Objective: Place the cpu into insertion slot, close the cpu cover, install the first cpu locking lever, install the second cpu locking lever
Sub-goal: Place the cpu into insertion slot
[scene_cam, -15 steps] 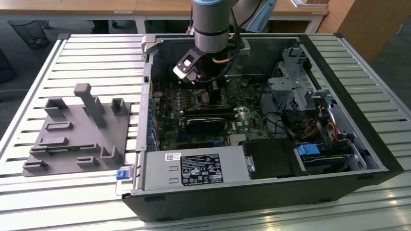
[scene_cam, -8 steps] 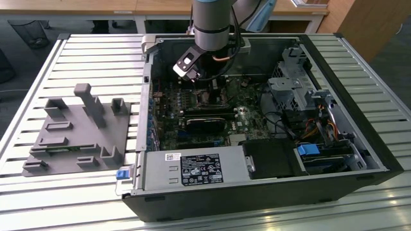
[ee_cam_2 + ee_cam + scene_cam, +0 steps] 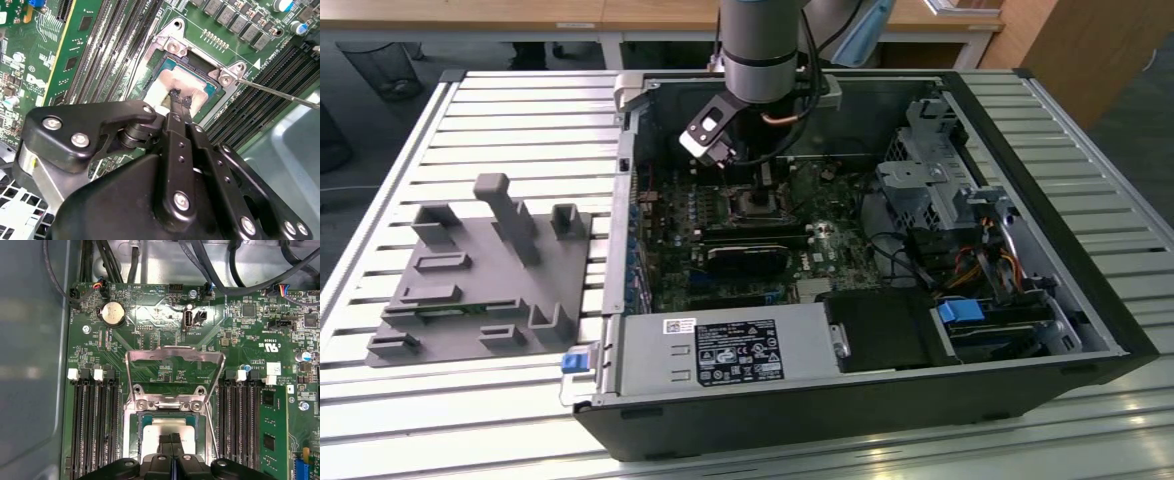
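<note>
The cpu [image 3: 155, 432], a silvery square chip, lies flat inside the insertion slot [image 3: 165, 405] on the green board. It also shows in the second wrist view, cpu [image 3: 197, 85] within the slot's metal rim [image 3: 172, 47]. The cpu cover [image 3: 172, 356] stands swung up and open behind the slot, its window showing the board through it. My gripper [image 3: 172, 438] is directly over the chip, its two black fingers close together and nearly shut. The tips [image 3: 179, 98] sit at the middle of the chip's top face. In the exterior view the gripper [image 3: 758, 190] reaches down into the open computer case.
A thin metal lever rod [image 3: 280, 92] runs out from the slot's corner. Long black memory slots [image 3: 92, 425] flank the socket on both sides. Cables [image 3: 215, 270] cross the case wall. A grey fixture [image 3: 480, 270] on the slatted table lies nearby.
</note>
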Tool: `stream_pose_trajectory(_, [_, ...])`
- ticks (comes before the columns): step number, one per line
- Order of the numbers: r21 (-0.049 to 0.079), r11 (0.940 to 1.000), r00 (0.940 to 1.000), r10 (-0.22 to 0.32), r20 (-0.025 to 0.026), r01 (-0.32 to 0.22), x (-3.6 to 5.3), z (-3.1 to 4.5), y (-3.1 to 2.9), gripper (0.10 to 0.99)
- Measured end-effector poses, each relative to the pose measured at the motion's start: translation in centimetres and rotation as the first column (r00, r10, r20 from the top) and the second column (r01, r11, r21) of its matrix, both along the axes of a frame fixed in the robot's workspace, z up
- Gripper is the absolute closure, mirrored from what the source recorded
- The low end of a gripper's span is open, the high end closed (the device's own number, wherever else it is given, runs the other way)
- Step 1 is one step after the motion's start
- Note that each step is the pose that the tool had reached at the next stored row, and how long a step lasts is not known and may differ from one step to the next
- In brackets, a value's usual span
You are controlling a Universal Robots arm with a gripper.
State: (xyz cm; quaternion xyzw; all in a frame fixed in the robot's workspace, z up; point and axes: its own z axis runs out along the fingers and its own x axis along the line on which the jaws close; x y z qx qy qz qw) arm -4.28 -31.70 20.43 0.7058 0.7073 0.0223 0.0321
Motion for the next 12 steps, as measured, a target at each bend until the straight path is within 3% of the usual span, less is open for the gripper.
stream_pose_trajectory(12, [0.0,1.0,1.0,0.0,-0.0011,0.0,0.0,0.4,0.0,0.965])
